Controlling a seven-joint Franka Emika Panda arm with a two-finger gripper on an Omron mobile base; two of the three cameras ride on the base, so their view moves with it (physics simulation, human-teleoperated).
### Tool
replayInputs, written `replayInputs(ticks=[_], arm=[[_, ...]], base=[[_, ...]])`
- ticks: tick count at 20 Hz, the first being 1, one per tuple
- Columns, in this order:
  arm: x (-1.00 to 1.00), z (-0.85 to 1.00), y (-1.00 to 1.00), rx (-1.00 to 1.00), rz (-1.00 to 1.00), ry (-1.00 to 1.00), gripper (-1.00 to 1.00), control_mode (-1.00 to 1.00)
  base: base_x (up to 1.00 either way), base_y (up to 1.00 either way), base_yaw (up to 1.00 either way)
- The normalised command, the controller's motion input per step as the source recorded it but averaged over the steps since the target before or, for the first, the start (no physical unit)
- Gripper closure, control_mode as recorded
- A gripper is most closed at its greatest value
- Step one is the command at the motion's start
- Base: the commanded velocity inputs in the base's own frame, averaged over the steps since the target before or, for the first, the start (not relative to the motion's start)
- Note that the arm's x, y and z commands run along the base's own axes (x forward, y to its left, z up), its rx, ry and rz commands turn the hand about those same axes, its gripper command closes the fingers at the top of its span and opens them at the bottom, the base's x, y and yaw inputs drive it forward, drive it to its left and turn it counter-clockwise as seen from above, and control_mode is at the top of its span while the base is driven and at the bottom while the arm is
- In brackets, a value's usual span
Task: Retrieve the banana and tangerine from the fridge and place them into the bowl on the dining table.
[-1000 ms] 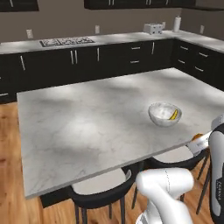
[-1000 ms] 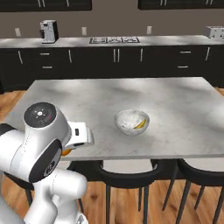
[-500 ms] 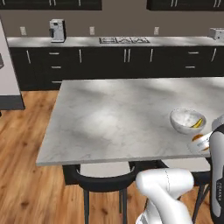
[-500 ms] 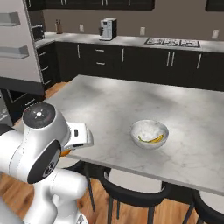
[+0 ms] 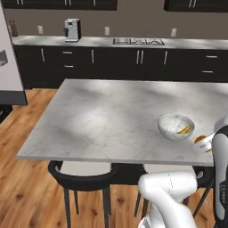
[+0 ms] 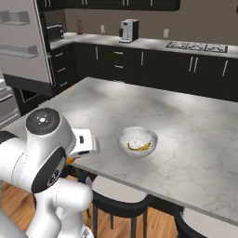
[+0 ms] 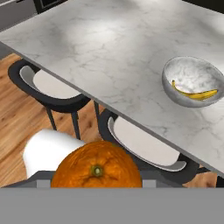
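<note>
The tangerine (image 7: 97, 165) sits close up in the hand view, and my gripper (image 5: 202, 144) is shut on it; the fruit hides the fingertips. In the left base view a sliver of the tangerine (image 5: 200, 139) shows just right of the bowl, at the near edge of the dining table (image 5: 102, 120). The marbled white bowl (image 5: 176, 126) stands on the table with the banana (image 5: 184, 130) lying inside it. From the hand, the bowl (image 7: 194, 81) and banana (image 7: 194, 93) lie ahead at the upper right. The grey fridge (image 6: 23, 46) stands at the far left.
Dark chairs (image 7: 48, 85) (image 7: 144, 146) are tucked under the table's near edge, right below my hand. Dark cabinets and a counter with a coffee machine (image 5: 71, 30) run along the back wall. Wooden floor (image 5: 26, 178) lies open to the left.
The base has moved, so the whole scene has shifted: the table and bowl now sit differently in both base views and the fridge has come into sight. The tangerine stays gripped.
</note>
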Motion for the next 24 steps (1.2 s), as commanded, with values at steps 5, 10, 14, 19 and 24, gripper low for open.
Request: replayInputs(ticks=[5,10,14,19,24], arm=[[0.0,0.0,0.0,0.0,0.0,0.0,1.0,1.0],[0.1,0.0,-0.11,0.0,-0.02,0.05,1.0,-1.0],[0.71,0.0,-0.68,0.04,-0.21,0.35,1.0,-1.0],[0.85,0.0,-0.58,0.01,-0.26,0.3,1.0,-1.0],[0.92,-0.09,-0.3,0.0,-0.09,0.13,1.0,-1.0]], base=[[0.31,-0.4,0.0],[0.2,-0.09,-0.01],[0.0,0.0,0.0],[0.0,0.0,0.0],[0.0,0.0,0.0]])
